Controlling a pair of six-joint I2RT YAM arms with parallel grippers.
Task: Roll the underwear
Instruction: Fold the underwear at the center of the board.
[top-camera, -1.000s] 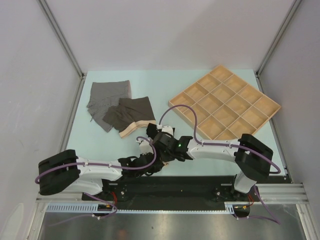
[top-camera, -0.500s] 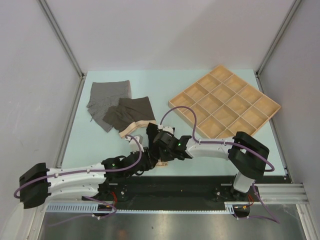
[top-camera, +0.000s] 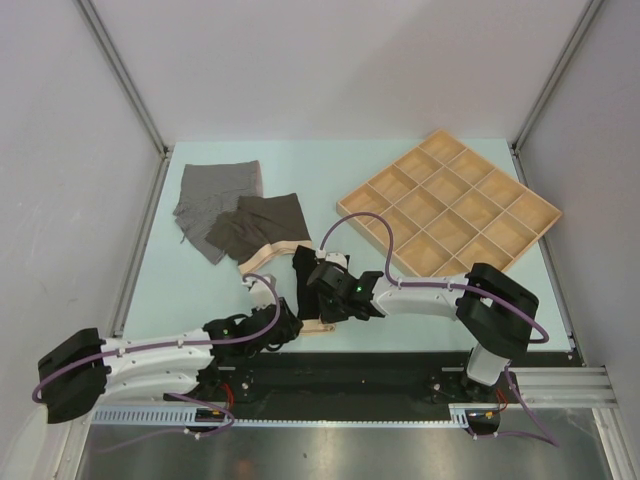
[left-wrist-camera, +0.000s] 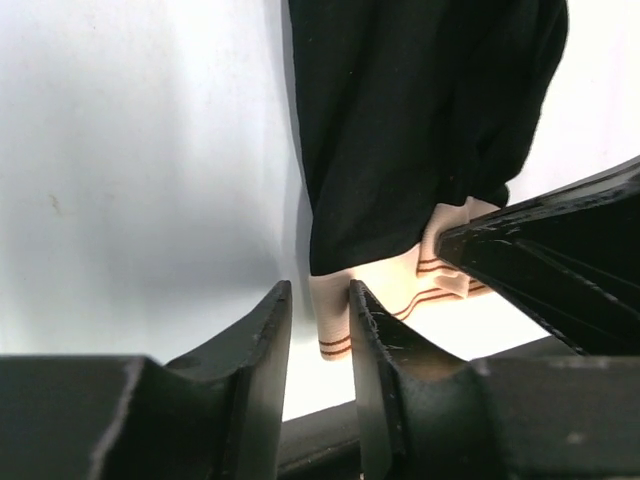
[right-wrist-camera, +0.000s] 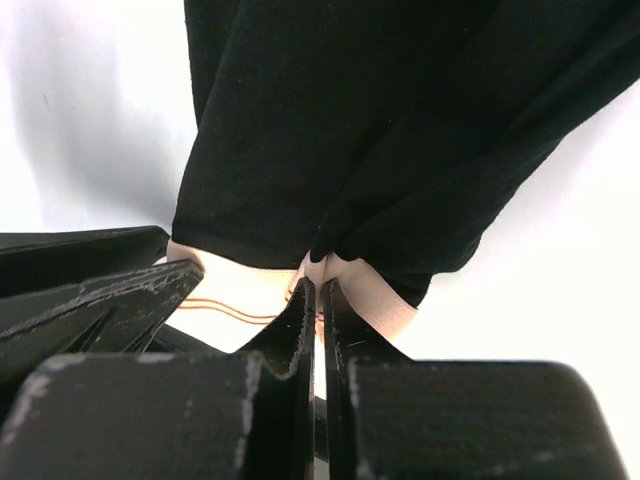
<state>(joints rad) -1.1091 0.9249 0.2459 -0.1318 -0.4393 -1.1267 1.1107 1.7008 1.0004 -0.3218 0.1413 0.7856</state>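
Note:
The black underwear (top-camera: 301, 268) lies near the table's front edge, its pale striped waistband (left-wrist-camera: 335, 322) toward me. My right gripper (top-camera: 318, 305) is shut on a pinched fold of that waistband (right-wrist-camera: 345, 275), and black cloth (right-wrist-camera: 350, 120) spreads beyond the right gripper (right-wrist-camera: 318, 285). My left gripper (top-camera: 289, 322) sits just left of it, low on the table. The left gripper (left-wrist-camera: 318, 300) is open, with the waistband's left corner lying at the gap between the tips. The dark brown underwear (top-camera: 262, 225) and grey underwear (top-camera: 215, 190) lie overlapping at the back left.
A compartmented wooden tray (top-camera: 450, 205) lies at the back right. The black rail at the table's near edge (top-camera: 380, 365) runs just on my side of both grippers. Grey walls and metal posts close the table in on three sides.
My left arm has stretched out low and its gripper has moved to my left, jaws now apart. The right gripper stays shut on the waistband.

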